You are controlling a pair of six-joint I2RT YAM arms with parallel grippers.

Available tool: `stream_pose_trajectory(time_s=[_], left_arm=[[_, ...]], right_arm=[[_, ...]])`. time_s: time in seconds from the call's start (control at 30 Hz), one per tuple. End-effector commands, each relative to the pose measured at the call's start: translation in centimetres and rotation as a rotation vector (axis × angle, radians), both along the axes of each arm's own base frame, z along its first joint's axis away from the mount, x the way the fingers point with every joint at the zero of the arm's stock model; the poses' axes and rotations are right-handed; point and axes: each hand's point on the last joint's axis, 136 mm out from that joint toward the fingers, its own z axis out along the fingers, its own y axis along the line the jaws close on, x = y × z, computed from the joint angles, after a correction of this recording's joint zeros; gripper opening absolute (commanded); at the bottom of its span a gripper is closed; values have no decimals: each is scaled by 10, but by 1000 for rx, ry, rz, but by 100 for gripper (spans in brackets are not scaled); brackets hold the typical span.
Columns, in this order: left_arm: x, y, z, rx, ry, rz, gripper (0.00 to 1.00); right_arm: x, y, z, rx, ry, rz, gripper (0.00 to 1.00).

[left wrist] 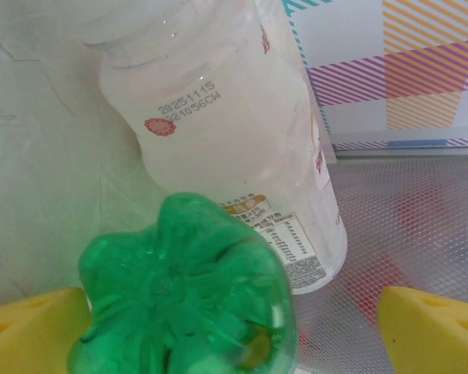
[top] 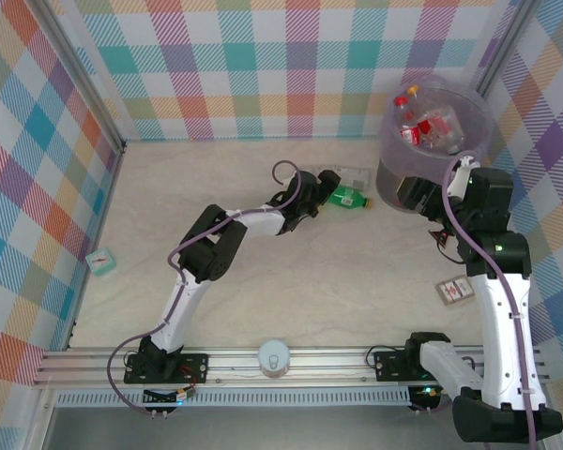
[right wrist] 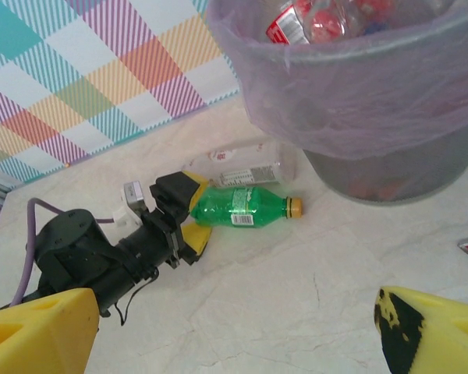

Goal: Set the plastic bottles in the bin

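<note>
top view: bin [top: 390, 150] upper right already holds several bottles [top: 420, 127]; green bottle [top: 345, 199] and clear bottle [top: 347, 176] not yet binned, lying on table [top: 263, 300], centre. teal cube [top: 100, 262] far left, out of the way.
left wrist: left gripper [left wrist: 234, 319] spread astride green bottle's base, not clenched.
right wrist: right gripper [right wrist: 238, 312] released, empty, lower frame.

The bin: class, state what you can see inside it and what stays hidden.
Inside the bin lies a pile of clear plastic bottles with red labels and caps. The pile itself and the cloudy wall cover whatever lies lower, so the bottom is unseen.
</note>
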Motion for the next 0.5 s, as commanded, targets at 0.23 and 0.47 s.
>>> stream_pose_trajectory(time_s=[0.23,0.47], left_arm=[[-10,-12,-56,-22,100,-7,78],[-17,-6,-63,-12,111,-3,63]], right_arm=[[-4,0,3,4,-16,-4,91],[-6,-3,0,-13,-7,-17,91]])
